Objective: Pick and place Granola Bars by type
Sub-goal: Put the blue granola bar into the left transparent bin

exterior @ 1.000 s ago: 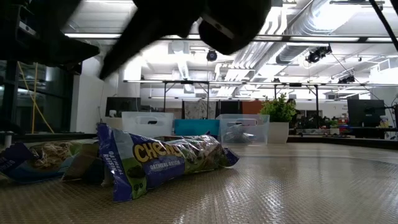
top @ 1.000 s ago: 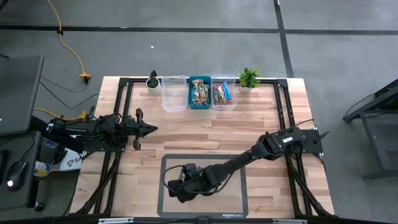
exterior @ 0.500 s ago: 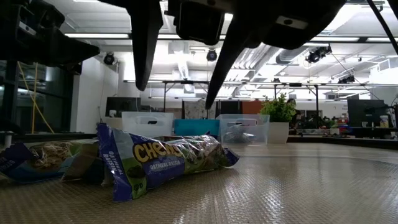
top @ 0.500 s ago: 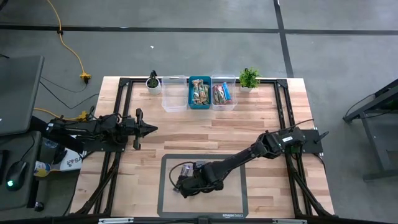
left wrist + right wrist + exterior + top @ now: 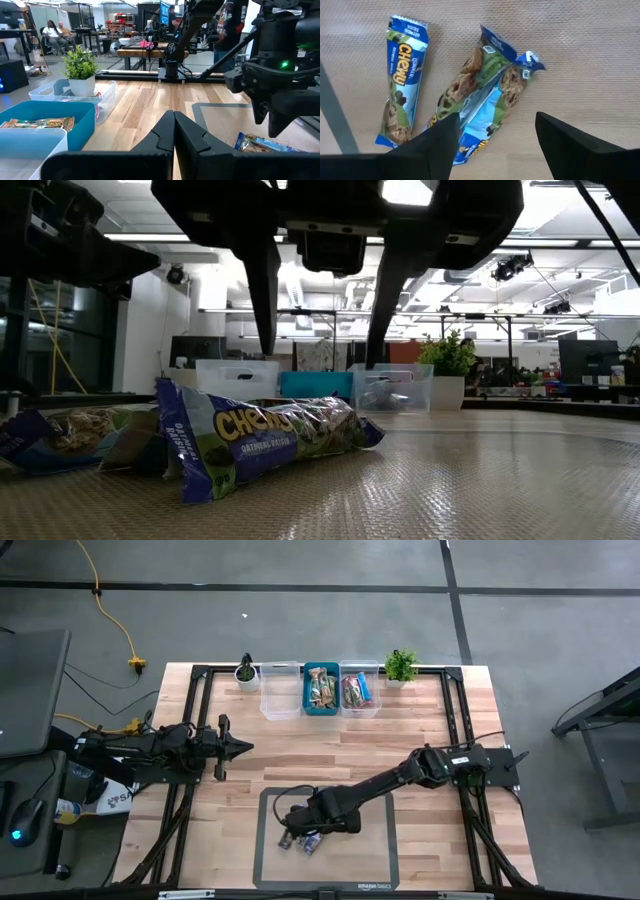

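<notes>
Mat (image 5: 375,850): bars (image 5: 470,107) beneath right claw (image 5: 495,137)

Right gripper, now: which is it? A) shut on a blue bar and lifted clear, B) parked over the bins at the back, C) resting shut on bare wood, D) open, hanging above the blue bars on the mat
D: the right gripper has its fingers spread apart with nothing between them, hanging over the blue granola bars that lie on the mat.
</notes>
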Controlling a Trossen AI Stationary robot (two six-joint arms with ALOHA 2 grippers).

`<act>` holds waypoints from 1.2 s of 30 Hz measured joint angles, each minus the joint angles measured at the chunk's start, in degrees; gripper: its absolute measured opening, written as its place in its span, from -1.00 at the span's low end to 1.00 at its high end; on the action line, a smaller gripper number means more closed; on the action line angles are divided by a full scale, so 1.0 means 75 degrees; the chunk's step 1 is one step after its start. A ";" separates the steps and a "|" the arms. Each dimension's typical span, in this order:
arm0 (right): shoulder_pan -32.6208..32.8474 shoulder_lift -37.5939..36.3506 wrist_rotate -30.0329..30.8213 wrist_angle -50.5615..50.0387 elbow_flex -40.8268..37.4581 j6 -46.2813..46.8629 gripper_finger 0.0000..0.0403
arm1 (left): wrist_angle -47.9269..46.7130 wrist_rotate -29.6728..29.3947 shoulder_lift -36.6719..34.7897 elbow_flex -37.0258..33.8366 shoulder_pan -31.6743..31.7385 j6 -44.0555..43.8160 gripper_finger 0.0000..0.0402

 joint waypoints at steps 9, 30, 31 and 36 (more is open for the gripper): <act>-0.0008 0.0135 -0.0252 0.0045 0.0012 0.0201 0.22 | 0.0000 0.0000 0.0001 -0.0001 0.0002 0.0001 -1.00; 0.0004 0.0718 -0.0668 0.0320 0.0003 0.0437 0.22 | 0.0001 -0.0003 0.0002 0.0001 0.0003 0.0002 -1.00; 0.0007 0.0759 -0.0686 0.0327 0.0005 0.0455 0.22 | 0.0000 -0.0003 -0.0001 0.0001 0.0000 0.0000 -1.00; 0.0038 0.0839 -0.0878 0.0277 0.0017 0.0505 0.22 | -0.0002 -0.0003 -0.0001 0.0002 0.0003 0.0002 -1.00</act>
